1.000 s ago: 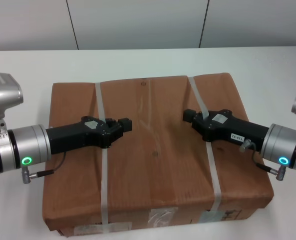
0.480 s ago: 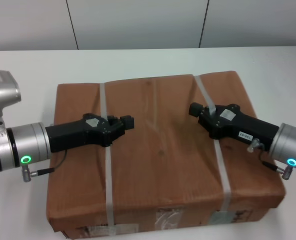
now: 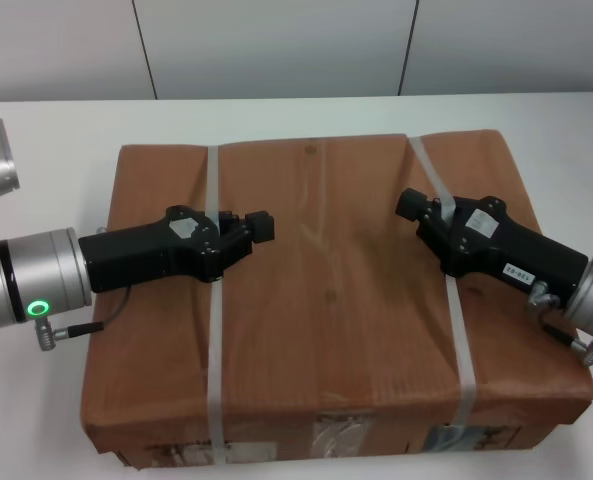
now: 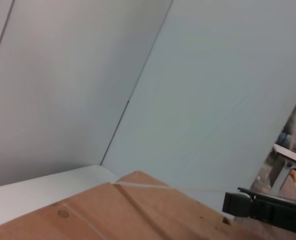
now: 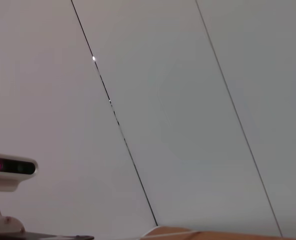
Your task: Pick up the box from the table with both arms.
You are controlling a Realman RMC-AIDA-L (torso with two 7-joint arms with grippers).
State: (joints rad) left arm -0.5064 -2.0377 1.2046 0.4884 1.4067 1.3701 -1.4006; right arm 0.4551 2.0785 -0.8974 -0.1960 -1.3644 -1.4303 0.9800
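Observation:
The box (image 3: 326,300), large, flat and wrapped in brown paper, fills the middle of the head view, with labels on its near side. My left gripper (image 3: 256,227) lies across the left whitish strap (image 3: 214,340) and is shut on it. My right gripper (image 3: 413,205) lies across the right strap (image 3: 461,340) and is shut on it. Both straps are partly hidden under the gripper bodies. The white table (image 3: 56,130) shows behind the box and beside it. The left wrist view shows the box top (image 4: 113,210) and the right gripper (image 4: 267,210) farther off.
A grey panelled wall (image 3: 276,45) stands behind the table. The right wrist view shows the wall, a sliver of the box (image 5: 212,234) and a white camera-like device (image 5: 8,167) at the side.
The box looks larger and nearer to the head camera, so it has risen with both grippers. The right gripper has moved right and the left wrist has drawn back leftward.

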